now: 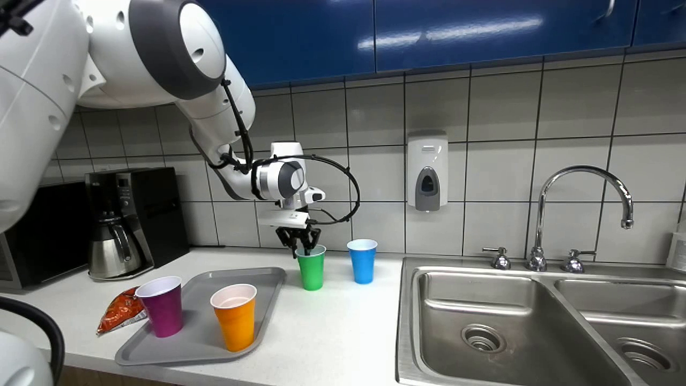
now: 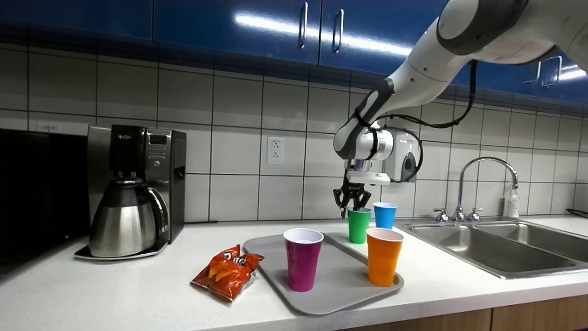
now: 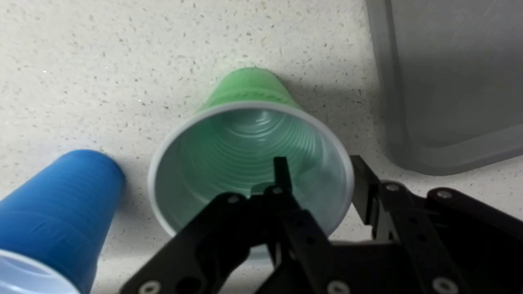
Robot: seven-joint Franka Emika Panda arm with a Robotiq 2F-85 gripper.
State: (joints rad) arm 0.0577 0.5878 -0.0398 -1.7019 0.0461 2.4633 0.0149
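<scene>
Since the tapered green plastic cup [image 3: 245, 147] at wrist-view centre looks light and squeezable, its rim [image 3: 253, 105] suits gentle pinching; the half-spread black gripper [image 3: 319, 163] straddles it, holding nothing.

The tray [image 1: 195, 324] is plain grey. On it, the purple cup [image 1: 162, 313] and the orange cup [image 1: 237, 324] are whitish inside. Outside the tray, the green cup [image 1: 311, 272] and the blue cup [image 1: 363, 265] have pale rims. The hand [image 3: 320, 173] is black. The bag [image 2: 226, 276] near the tray is orange-red with white letters, the tabletop [image 3: 122, 73] white with grey speckles.
</scene>
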